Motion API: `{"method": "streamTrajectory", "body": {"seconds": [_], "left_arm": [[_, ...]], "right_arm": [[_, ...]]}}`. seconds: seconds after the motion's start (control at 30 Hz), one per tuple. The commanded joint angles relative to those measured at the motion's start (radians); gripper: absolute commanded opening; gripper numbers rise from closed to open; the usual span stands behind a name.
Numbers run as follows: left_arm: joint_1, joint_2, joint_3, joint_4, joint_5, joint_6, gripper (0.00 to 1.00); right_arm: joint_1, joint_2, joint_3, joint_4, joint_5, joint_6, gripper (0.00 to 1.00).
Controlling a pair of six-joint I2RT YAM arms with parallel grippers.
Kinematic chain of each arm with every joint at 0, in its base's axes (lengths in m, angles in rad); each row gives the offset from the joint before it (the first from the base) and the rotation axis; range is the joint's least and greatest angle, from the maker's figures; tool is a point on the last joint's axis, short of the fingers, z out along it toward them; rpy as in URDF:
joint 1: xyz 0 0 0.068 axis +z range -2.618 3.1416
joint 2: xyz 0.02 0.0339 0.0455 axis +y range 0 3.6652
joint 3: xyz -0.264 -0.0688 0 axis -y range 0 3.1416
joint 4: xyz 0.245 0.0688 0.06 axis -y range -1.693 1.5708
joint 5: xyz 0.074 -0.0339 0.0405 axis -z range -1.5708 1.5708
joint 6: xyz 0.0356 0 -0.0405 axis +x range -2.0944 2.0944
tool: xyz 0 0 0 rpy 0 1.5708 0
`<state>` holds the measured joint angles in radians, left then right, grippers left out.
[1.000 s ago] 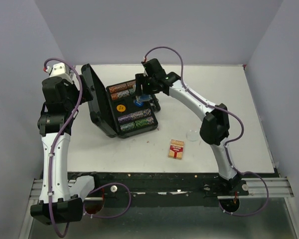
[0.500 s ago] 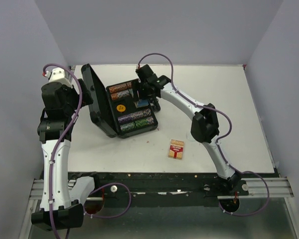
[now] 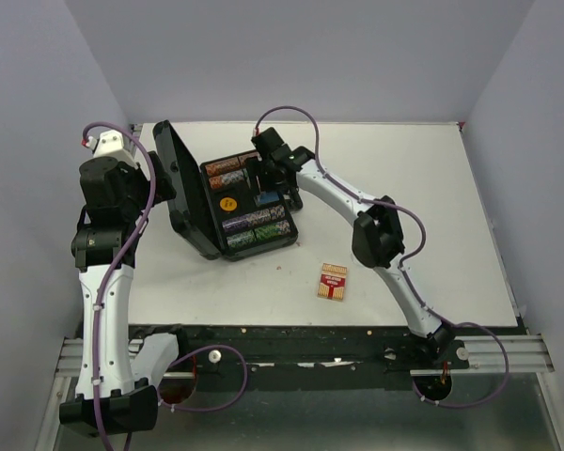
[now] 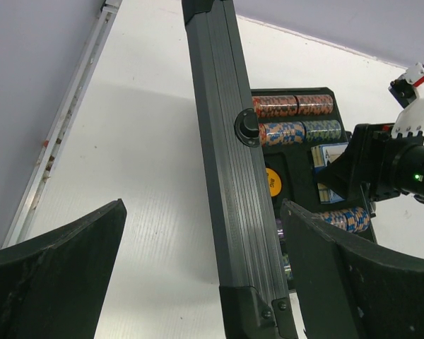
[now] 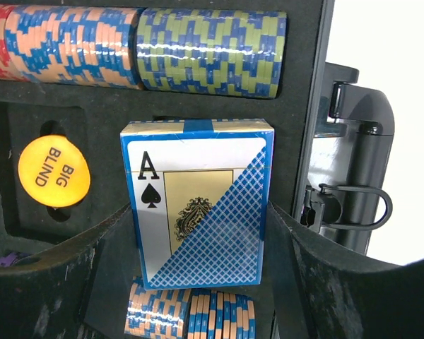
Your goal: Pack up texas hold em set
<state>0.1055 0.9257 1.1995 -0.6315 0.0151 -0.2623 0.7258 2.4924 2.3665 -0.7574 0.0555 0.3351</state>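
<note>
**A:** What hems the space in?

**B:** Pale walls [image 3: 38, 94] close off the left, far and right sides of the white table [image 3: 432, 188]. A black rail [image 3: 301, 340] runs along its near edge, where both arms are bolted.

**A:** And where is the set?

**B:** The black case [image 3: 211, 246] lies open on the far left part of the table. It is near the left wall and well apart from the right one. Its lid [image 3: 174, 178] stands up on the left side, tilted away from the tray. White surface stretches from the case to the right edge and down to the near rail. The red card deck [image 3: 334, 282] lies flat on that stretch, nearer than the case and to its right.

**A:** The left arm?

**B:** The left gripper [image 4: 201, 212] hangs over the lid's top edge with its jaws wide apart. One finger is on each side of the edge, and neither touches it.

**A:** And the right?

**B:** The right gripper [image 5: 199, 208] reaches over the middle of the tray. Its jaws are clamped on the long sides of the blue card deck [image 5: 198, 169], which has the ace of spades facing up. Rows of chips [image 5: 208, 49] lie on the far side of the deck. More chips lie on its near side, partly under the deck's end. The orange button [image 5: 53, 171], marked BIG BLIND, sits in its own recess left of the deck, apart from it.
</note>
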Motion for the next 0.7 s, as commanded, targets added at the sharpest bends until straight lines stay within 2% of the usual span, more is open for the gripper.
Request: {"method": "streamTrajectory", "body": {"seconds": [0.0, 0.67], "left_arm": [[0.006, -0.005, -0.008, -0.004, -0.017, 0.009, 0.99], [0.006, 0.021, -0.003, 0.001, -0.017, 0.009, 0.99]], "right_arm": [[0.009, 0.037, 0.028, -0.056, 0.014, -0.034, 0.01], [0.029, 0.083, 0.057, -0.272, 0.133, -0.008, 0.01]]}}
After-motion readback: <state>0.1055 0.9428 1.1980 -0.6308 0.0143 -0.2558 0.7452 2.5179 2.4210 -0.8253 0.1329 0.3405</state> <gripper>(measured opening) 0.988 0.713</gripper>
